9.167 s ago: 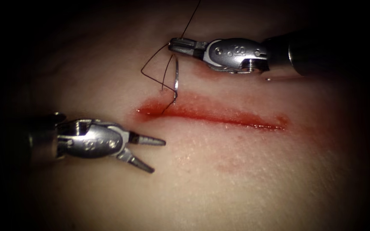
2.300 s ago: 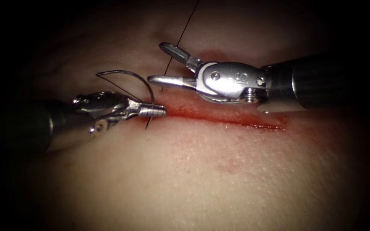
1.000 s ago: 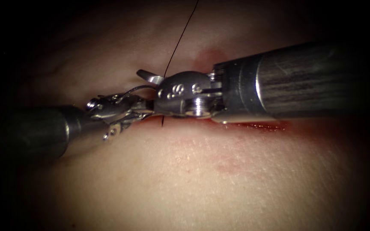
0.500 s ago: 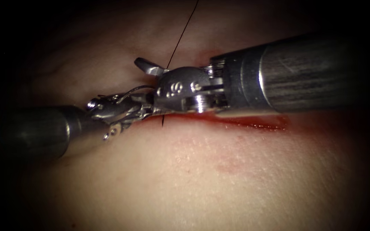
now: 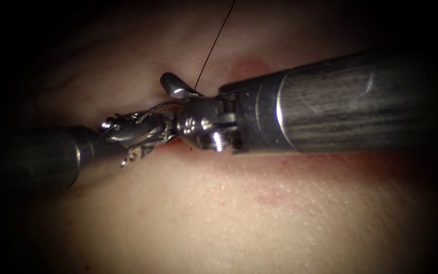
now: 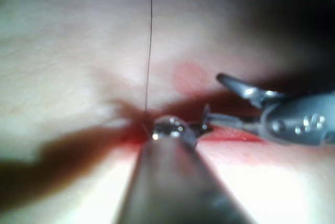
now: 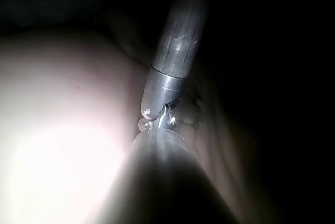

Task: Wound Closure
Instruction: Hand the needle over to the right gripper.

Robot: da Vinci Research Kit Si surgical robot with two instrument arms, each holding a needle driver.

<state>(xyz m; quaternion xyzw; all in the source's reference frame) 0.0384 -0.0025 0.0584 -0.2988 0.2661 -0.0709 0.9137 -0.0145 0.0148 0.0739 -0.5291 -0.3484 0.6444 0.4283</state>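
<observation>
My left tool (image 5: 164,127) comes in from the left and is shut on the curved needle (image 5: 152,107) at the left end of the cut (image 5: 177,143). A short arc of the needle rises above its jaws; I cannot tell whether the point is in the tissue. My right tool (image 5: 171,106) lies across the cut and meets the left tool tip to tip. Its jaws stand apart, one raised and the other low by the needle, and hold nothing that I can see. In the left wrist view the right tool (image 6: 213,96) is open too. Thread (image 5: 214,40) runs up and away from the tissue.
The right tool's thick shaft (image 5: 340,101) covers most of the cut. A red mark (image 5: 247,66) lies on the tissue beyond it, and a faint pink patch (image 5: 269,195) on the near side. The left tool's shaft (image 7: 175,41) crosses the right wrist view.
The right tool has pushed further left and turned its wrist, so its shaft now hides more of the cut and the needle's lower end. Its jaws have narrowed a little. The left tool has stayed put.
</observation>
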